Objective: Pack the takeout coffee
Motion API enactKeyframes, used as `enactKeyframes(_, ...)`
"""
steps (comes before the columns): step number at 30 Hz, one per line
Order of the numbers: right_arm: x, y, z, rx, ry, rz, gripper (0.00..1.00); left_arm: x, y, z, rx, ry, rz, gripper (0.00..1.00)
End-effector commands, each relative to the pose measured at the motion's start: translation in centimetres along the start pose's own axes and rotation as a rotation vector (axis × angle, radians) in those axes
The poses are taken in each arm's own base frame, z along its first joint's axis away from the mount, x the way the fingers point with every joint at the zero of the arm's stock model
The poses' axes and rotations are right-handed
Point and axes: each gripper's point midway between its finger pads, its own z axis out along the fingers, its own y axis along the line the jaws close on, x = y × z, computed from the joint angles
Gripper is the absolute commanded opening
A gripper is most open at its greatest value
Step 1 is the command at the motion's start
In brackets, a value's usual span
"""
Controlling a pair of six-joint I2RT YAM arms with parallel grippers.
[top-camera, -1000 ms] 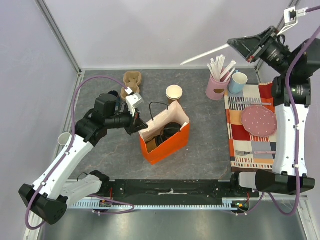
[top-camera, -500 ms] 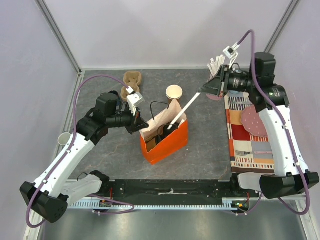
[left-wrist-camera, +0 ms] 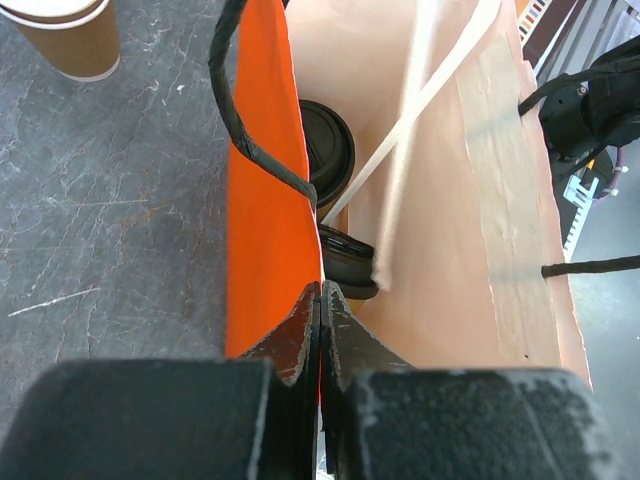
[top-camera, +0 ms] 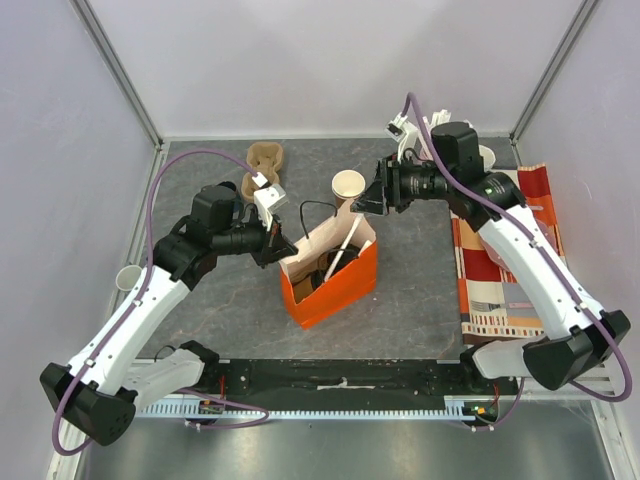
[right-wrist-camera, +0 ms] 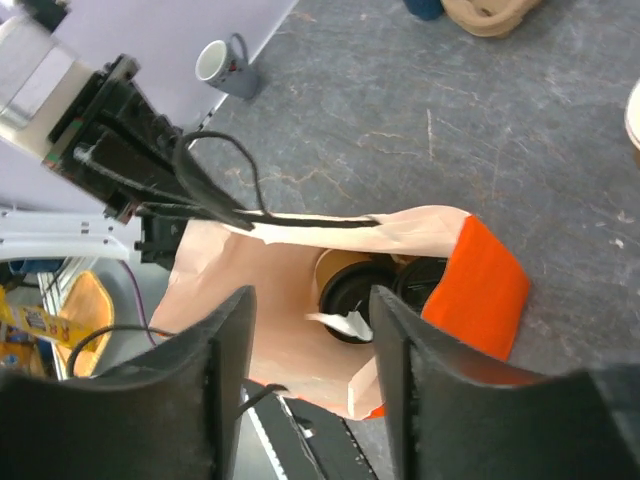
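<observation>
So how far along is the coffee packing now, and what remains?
Done: two lidded cups stand inside the orange bag, with a white straw leaning in. In hand: the left gripper pinches the bag's wall; the right gripper hangs open above it. Left: probably only releasing the bag; an unlidded cup stands outside.

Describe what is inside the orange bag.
Two black lids on kraft cups sit side by side, with white straws leaning over them. The cup bodies and the floor of the bag are hidden under lids and walls.
</observation>
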Motion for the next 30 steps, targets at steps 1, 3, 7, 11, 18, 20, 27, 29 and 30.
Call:
enactKeyframes(1, -2.3, -1.0, -1.0, 0.112, -0.044, -0.104, 0.73, -1.2, -0.6, -0.3, 0.024, -0.022, 0.023, 0.02)
enactKeyframes(3, -3.5, -0.7, -1.6, 0.136, -0.066, -0.12, 0.85, -1.5, -0.5, -0.4, 0.016, -0.023, 0.025, 0.11)
enactKeyframes(7, -6.8, -0.7, -2.9, 0.196, -0.146, -0.126, 0.98, -2.6, -0.6, -1.0, 0.004, -0.038, 0.05, 0.29)
enactKeyframes(11, -10.1, -1.8, -4.7, 0.267, -0.231, -0.092, 0.98, -3.9, -0.5, -1.9, -0.028, -0.058, 0.083, 0.41)
enactKeyframes(18, -12.5, -6.1, -9.7, 0.511, -0.364, 0.02, 0.99, -6.6, 0.2, -4.0, -0.124, -0.09, 0.154, 0.87)
enactKeyframes(20, -11.2, -8.5, -11.2, 0.616, -0.349, 0.067, 0.98, -7.8, 1.2, -5.0, -0.208, -0.116, 0.164, 1.0)
enactKeyframes(27, -6.6, -15.0, -17.1, 0.965, -0.31, 0.175, 0.98, -11.8, 5.0, -12.0, -0.618, -0.267, 0.129, 1.0)
enactKeyframes(29, -4.7, -16.6, -19.4, 1.112, -0.309, 0.195, 0.98, -11.6, 6.4, -13.8, -0.728, -0.262, 0.097, 1.0)
enactKeyframes(30, -3.9, -17.2, -20.1, 1.161, -0.308, 0.213, 0.98, -10.7, 7.5, -14.8, -0.784, -0.242, 0.053, 1.0)
